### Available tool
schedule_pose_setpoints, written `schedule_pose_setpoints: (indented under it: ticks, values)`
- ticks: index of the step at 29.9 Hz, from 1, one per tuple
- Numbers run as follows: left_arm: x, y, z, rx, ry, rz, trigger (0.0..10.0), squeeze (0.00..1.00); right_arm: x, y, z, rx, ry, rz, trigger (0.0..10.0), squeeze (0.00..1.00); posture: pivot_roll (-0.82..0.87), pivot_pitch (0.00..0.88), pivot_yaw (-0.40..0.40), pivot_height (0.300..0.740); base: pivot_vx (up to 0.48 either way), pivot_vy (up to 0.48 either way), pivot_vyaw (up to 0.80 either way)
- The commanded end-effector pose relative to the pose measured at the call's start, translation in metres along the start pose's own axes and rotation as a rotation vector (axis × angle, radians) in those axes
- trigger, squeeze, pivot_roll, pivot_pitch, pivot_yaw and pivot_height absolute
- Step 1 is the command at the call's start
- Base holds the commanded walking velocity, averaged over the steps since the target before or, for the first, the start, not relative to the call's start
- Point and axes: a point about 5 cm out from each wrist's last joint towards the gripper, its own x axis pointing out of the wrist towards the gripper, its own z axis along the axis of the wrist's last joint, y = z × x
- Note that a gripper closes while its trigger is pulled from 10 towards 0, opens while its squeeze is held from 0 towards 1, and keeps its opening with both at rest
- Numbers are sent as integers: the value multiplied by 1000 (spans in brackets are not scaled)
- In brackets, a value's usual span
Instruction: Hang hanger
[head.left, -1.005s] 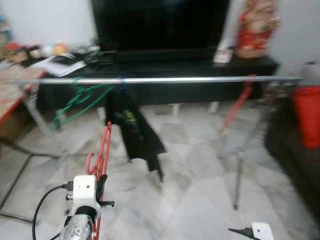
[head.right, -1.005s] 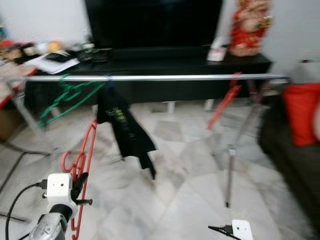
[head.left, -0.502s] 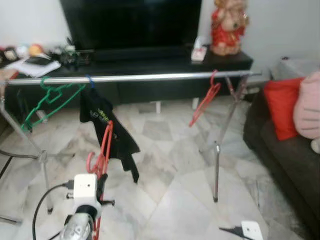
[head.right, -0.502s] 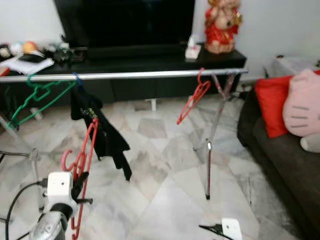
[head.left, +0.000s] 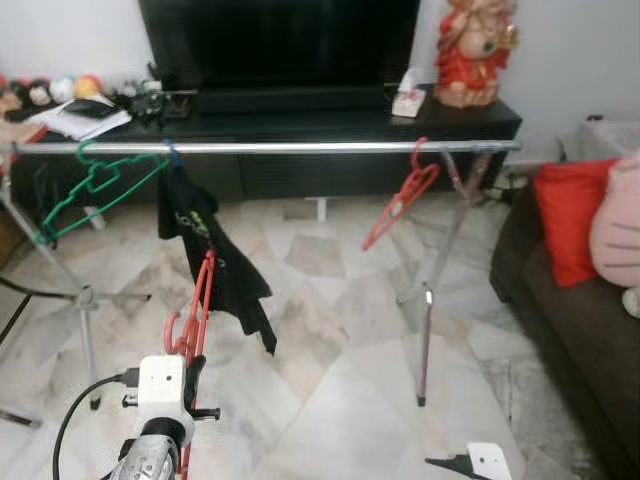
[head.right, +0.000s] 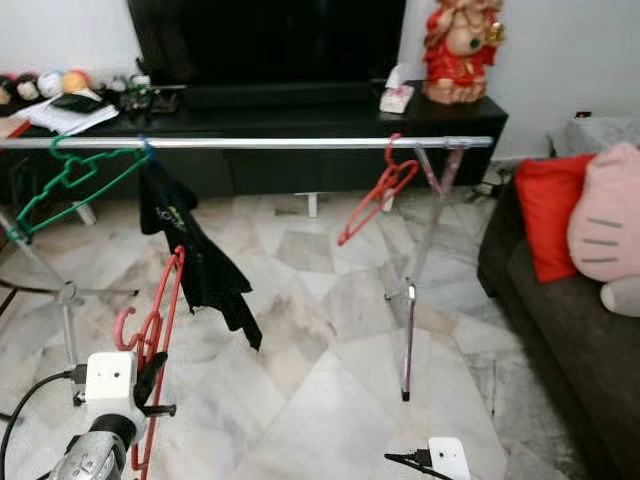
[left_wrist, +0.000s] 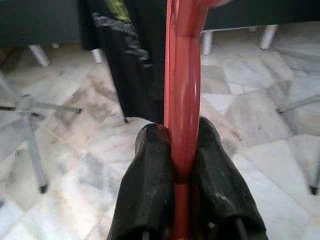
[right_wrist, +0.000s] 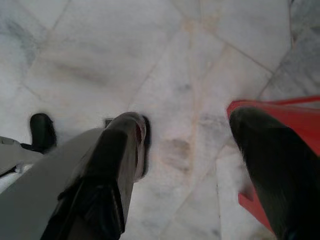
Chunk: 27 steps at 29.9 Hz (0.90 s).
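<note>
My left gripper (left_wrist: 181, 152) is shut on a red plastic hanger (head.left: 196, 318), held upright low at the left, in front of the rack. The silver clothes rail (head.left: 300, 147) runs across the room above it. On the rail hang a green hanger (head.left: 92, 188), a black garment (head.left: 205, 250) and another red hanger (head.left: 400, 205) near its right end. My right gripper (right_wrist: 187, 145) hangs low at the lower right, open over the marble floor, with nothing between its fingers.
A black TV cabinet (head.left: 330, 110) with a TV and a red figurine (head.left: 470, 50) stands behind the rail. A dark sofa (head.left: 590, 320) with red and pink cushions is at the right. The rack's legs (head.left: 425, 330) stand on the marble floor. A red object (right_wrist: 285, 130) lies beside my right gripper.
The camera has shifted as I moved, and the picture has sharpened. The rail's right end, the second red hanger and the sofa stayed in view. My left gripper still holds the red hanger.
</note>
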Motion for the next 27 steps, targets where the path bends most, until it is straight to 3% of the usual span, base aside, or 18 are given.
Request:
schedule_pose_setpoints:
  ticks: [1,15,27]
  values:
    - [0,-3,1,17,-5,-5,10000,0,0,-2,1,6,-2,-7,10000,0,-52,0,-8,740,0,0,0]
    - [0,-4,5,-11,-30,-6,10000,0,0,-2,1,2,0,-16,10000,0,-44,0,-13,740,0,0,0]
    - [3,-7,7,-9,-32,-22,10000,0,0,-2,3,3,-3,-18,10000,0,-49,0,-13,740,291,0,0]
